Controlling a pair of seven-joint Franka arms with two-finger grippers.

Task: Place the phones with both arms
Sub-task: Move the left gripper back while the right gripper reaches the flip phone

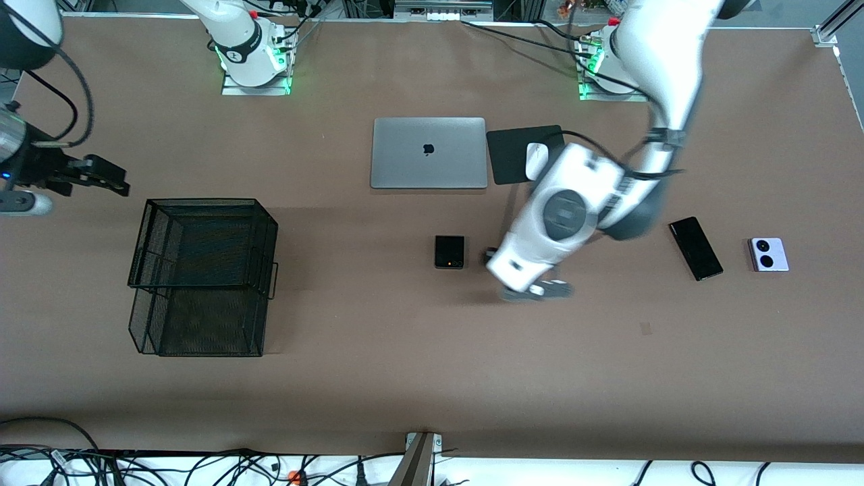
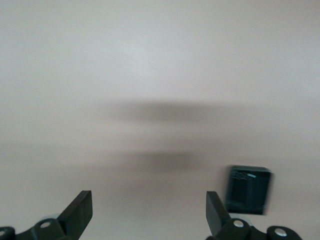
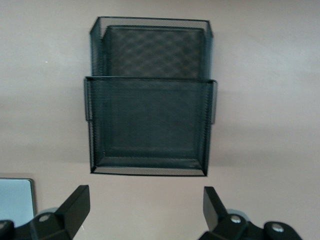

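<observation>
- Black flip phone (image 1: 449,252): lies flat on the table (image 1: 378,378) at centre frame of the front view, nearer the front camera than the silver laptop (image 1: 428,152). Near-square outline, sides roughly parallel to the frame edges, slightly taller than wide. In the left wrist view it shows as a dark square (image 2: 248,189) beside one fingertip, untouched.
- Slim black phone (image 1: 696,248): lies flat at right of centre. Long axis runs from upper left to lower right of the frame, steeper than a diagonal.
- Lavender-white flip phone (image 1: 769,254): lies flat just beside the slim phone, toward the left arm's end of the table. Two camera circles face up, stacked along the frame's vertical; sides almost square to the frame.
- Left gripper (image 1: 533,290): well above bare table between the black flip phone and the slim phone. Jaws spread wide and empty in the left wrist view (image 2: 150,212).
- Right gripper (image 1: 111,177): at the left edge of the frame, above the black mesh basket (image 1: 202,277). Jaws spread wide and empty (image 3: 146,210); this arm is moving.
- White mouse (image 1: 536,160): rests on a black pad (image 1: 506,152) beside the laptop, partly covered by the left arm.
</observation>
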